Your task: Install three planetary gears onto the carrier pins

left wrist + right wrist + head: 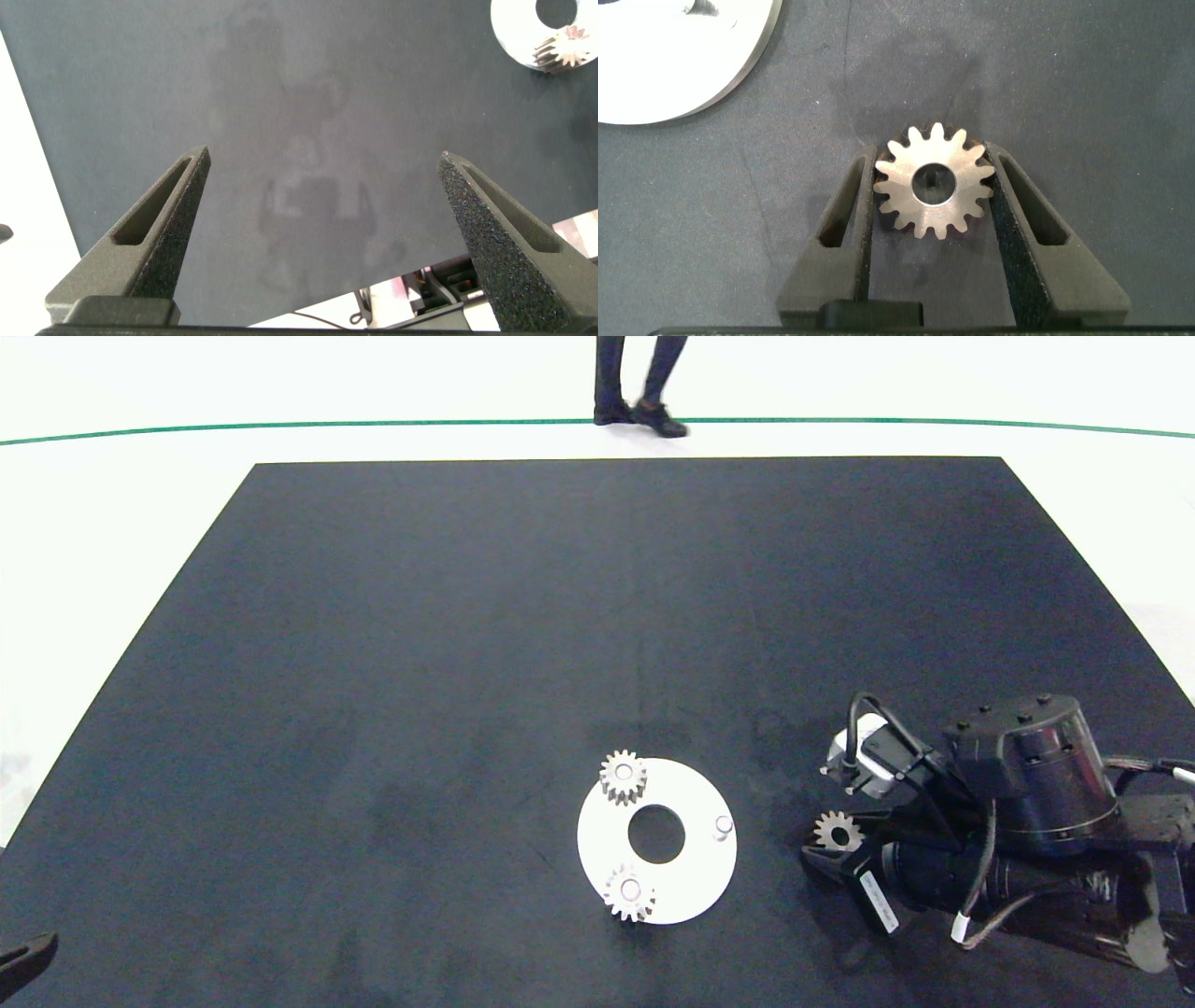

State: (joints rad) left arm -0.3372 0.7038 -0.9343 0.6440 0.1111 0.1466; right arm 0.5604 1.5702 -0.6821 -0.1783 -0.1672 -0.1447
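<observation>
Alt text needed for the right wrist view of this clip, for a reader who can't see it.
The right gripper has its two grey fingers closed against opposite sides of a silvery planetary gear, which lies flat on the black table. The edge of the white carrier disc shows in one corner, apart from the gear.
</observation>
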